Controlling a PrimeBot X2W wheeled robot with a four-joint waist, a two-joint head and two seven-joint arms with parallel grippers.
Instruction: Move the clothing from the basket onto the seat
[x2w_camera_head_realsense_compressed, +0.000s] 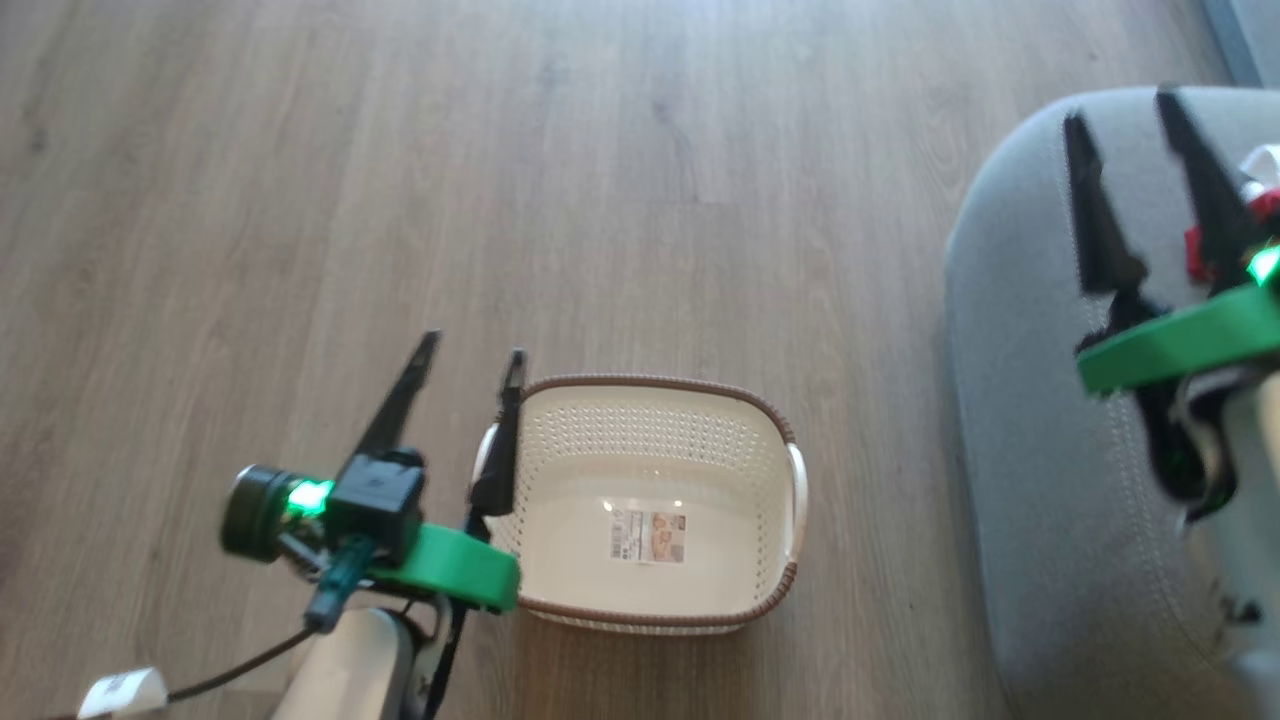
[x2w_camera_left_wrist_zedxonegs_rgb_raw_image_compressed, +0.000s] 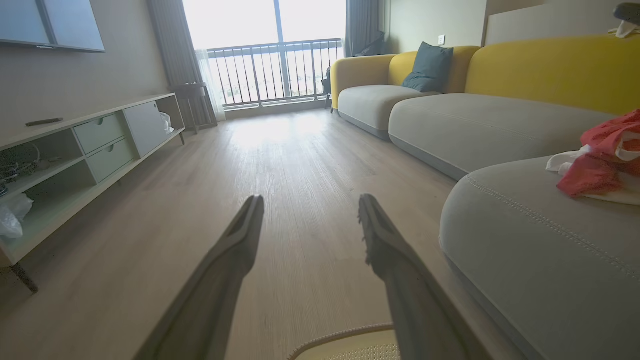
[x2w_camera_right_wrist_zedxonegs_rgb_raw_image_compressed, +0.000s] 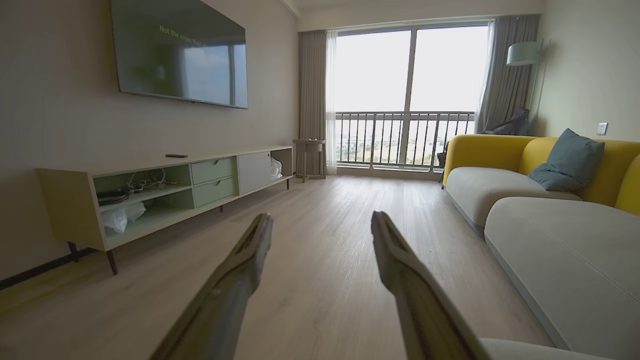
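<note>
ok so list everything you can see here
basket: one, cream with brown rim, on the floor, nothing inside but a label
clothing: one heap, red and white, on the seat
seat: one, grey, right of the basket
sofa backs: yellow, behind the grey cushions
pillow: one, blue-grey, against a yellow back
tv: one, dark, on the wall
cabinet: one, pale wood and green, under the tv
floor: pale wood
left gripper: open, by the basket's left edge
right gripper: open, over the seat
</note>
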